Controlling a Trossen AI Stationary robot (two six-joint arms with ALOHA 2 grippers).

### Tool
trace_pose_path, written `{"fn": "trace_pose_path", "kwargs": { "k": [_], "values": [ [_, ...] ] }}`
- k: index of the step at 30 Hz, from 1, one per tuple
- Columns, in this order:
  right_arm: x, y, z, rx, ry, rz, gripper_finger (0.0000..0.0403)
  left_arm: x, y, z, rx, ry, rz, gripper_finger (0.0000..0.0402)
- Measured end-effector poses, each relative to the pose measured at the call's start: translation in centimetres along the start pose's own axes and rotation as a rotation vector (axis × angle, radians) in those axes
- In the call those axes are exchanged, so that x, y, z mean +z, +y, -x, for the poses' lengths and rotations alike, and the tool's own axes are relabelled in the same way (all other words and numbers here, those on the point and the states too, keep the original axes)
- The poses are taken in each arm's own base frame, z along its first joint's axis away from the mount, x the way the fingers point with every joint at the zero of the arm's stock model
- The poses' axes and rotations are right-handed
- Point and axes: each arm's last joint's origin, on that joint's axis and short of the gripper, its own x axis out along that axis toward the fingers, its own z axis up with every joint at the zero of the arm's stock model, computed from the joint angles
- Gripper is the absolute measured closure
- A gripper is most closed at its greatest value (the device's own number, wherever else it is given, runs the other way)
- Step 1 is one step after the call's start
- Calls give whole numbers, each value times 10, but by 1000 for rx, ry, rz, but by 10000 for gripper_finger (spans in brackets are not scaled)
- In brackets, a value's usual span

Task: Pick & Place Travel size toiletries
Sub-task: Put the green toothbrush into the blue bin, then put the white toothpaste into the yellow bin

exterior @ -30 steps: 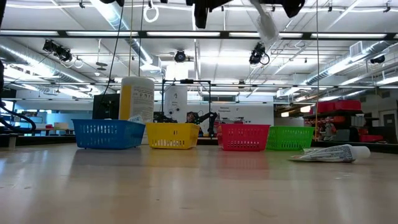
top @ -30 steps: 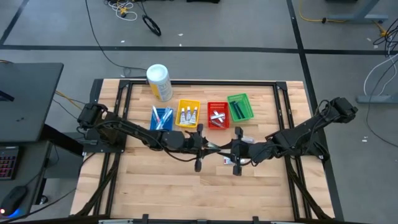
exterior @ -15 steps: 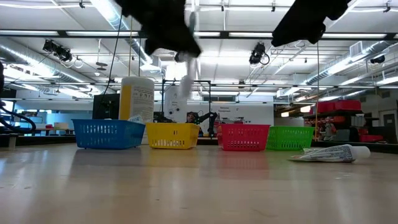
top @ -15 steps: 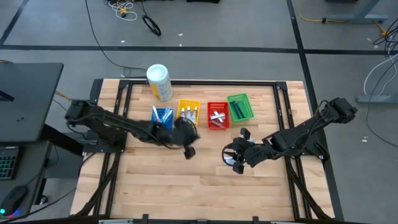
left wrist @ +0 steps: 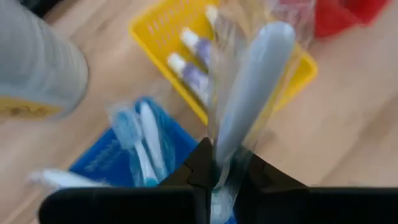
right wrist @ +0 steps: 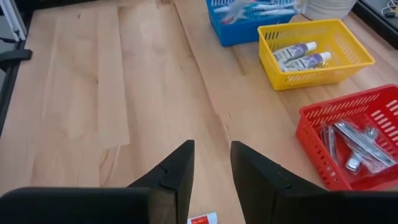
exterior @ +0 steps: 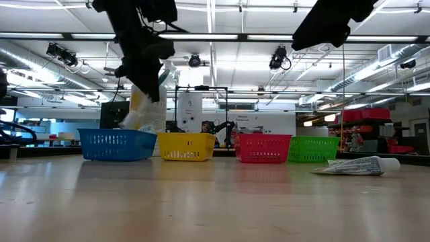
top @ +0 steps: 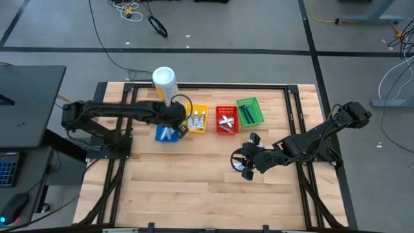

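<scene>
The main risk now is a bad drop. The left claw (left wrist: 214, 180) carries a wrapped toothbrush (left wrist: 249, 93) pinched only at its lower end, so the long free part can swing. If the claw opens while it is not well above the blue basket (top: 167, 134), the toothbrush may fall across the rim or slide into the yellow basket (top: 196, 119) just beside it. The white-and-yellow canister (top: 165, 85) stands close behind this claw, and the arm could touch it during the descent. The clear wrapper (it looks slippery) may also stick to one finger and delay the release.

The left claw is nearly shut, its two fingers pressing the toothbrush between them. Below it in the blue basket lie other toothbrushes (left wrist: 146, 146), and the yellow basket holds small tubes (right wrist: 297, 55).

The right claw (right wrist: 211, 163) waits high over the counter (right wrist: 112, 93), well apart from the baskets, its fingers partly open and holding nothing. A toothpaste tube (exterior: 356, 165) lies on the counter under it.
</scene>
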Motion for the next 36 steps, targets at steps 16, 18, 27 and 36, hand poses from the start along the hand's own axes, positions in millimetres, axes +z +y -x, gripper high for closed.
{"fn": "trace_pose_path", "kwargs": {
  "k": [16, 18, 27, 36],
  "values": [
    [1, 0, 0, 3, -5, -1, 287, -14, 11, -41, 33, 105, 169, 361],
    [1, 0, 0, 3, -5, -1, 287, -13, 12, -41, 68, 77, 189, 360],
    [0, 1, 0, 43, 18, 14, 287, -13, 12, -40, 88, 65, 197, 328],
    [-5, 6, -8, 120, 89, 64, 287, -19, 15, -40, 97, 145, 182, 261]
  ]
}}
